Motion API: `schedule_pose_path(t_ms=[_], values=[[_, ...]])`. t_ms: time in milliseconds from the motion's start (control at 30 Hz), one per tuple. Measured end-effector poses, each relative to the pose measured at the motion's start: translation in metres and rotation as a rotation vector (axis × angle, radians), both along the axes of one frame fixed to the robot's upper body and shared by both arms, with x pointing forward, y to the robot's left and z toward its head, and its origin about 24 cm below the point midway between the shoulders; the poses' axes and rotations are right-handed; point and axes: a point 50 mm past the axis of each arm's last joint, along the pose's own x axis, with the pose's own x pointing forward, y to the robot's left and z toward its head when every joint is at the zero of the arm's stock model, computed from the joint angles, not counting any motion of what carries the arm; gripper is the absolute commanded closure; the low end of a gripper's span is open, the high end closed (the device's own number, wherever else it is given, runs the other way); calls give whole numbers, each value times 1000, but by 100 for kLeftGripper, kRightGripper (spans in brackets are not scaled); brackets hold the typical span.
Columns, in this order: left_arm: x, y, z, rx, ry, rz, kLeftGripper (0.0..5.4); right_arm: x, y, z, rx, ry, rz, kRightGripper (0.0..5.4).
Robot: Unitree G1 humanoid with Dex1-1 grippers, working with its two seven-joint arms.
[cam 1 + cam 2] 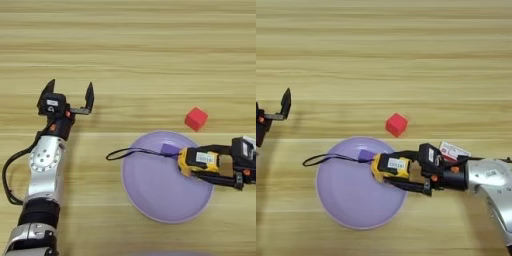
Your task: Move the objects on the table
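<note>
Tape measure (390,167), yellow-black, clamped in right gripper (398,172) jaws over plate (351,200); left gripper (70,99) jaws wide.

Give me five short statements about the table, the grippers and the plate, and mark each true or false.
1. The right gripper holds the tape measure over the plate. True.
2. The red cube lies on the plate. False: it sits on the table, beyond the plate's far rim.
3. The left gripper has its fingers open and holds nothing. True.
4. The tape measure's black cord trails toward the robot's right. False: it runs left, past the plate's left rim.
5. The purple block lies on the bare table, apart from the plate. False: it is at the plate's far edge, next to the tape measure.
</note>
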Motion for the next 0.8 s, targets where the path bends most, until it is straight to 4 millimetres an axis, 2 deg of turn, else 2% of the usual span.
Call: schedule_pose_path(t_ms=[200, 300, 533, 667, 800], values=[[0, 0, 0, 0, -2, -1, 0, 9, -13, 15, 48, -55, -80, 291], [0, 0, 0, 0, -2, 0, 0, 16, -22, 16, 48, -62, -136, 291], [0, 0, -1, 0, 1, -1, 0, 29, -42, -7, -37, -4, -270, 291], [0, 0, -1, -1, 3, -1, 0, 29, -42, -24, -65, 35, -282, 291], [0, 0, -1, -1, 0, -1, 0, 34, -44, -27, -79, 24, -291, 291]])
